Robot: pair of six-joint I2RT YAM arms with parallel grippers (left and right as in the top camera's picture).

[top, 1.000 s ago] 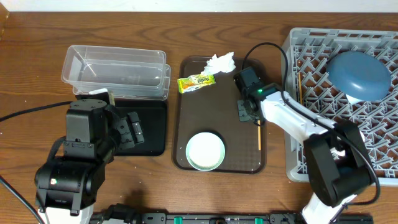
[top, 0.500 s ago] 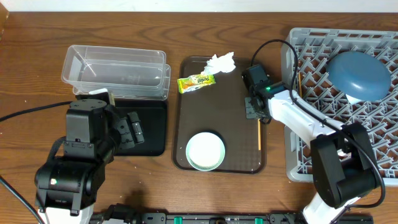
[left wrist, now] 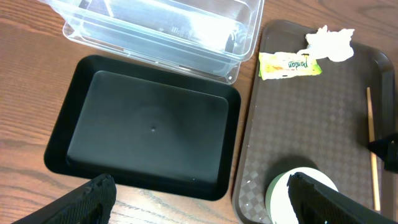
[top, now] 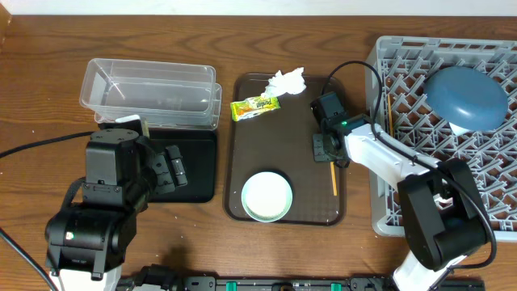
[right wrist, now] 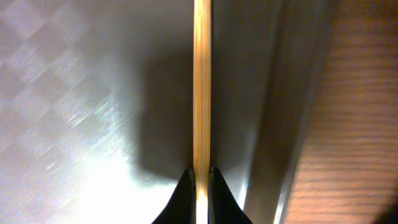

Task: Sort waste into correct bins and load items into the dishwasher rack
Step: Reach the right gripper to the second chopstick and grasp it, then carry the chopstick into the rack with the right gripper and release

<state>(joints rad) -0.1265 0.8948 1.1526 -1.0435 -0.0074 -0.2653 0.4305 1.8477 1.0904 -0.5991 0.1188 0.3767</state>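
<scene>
Right wrist view: right pincer just clamped the chopstick stretching ahead; lifting toward the dishwasher rack likely follows.

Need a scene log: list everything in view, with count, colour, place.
table: one, brown wood, underneath
serving tray: one, brown, centre
clear tub: one, transparent, rear left
black tray: one, black, before the tub
dishwasher rack: one, grey, right
tissue: one, white, serving tray's rear
snack wrapper: one, yellow-green, beside tissue
bowl: one, white, serving tray's front
blue dish: one, blue, in rack
chopsticks: two, wooden, one on serving tray, one in rack
left gripper: one, black, open over black tray
right gripper: one, black, shut on tray's chopstick
</scene>
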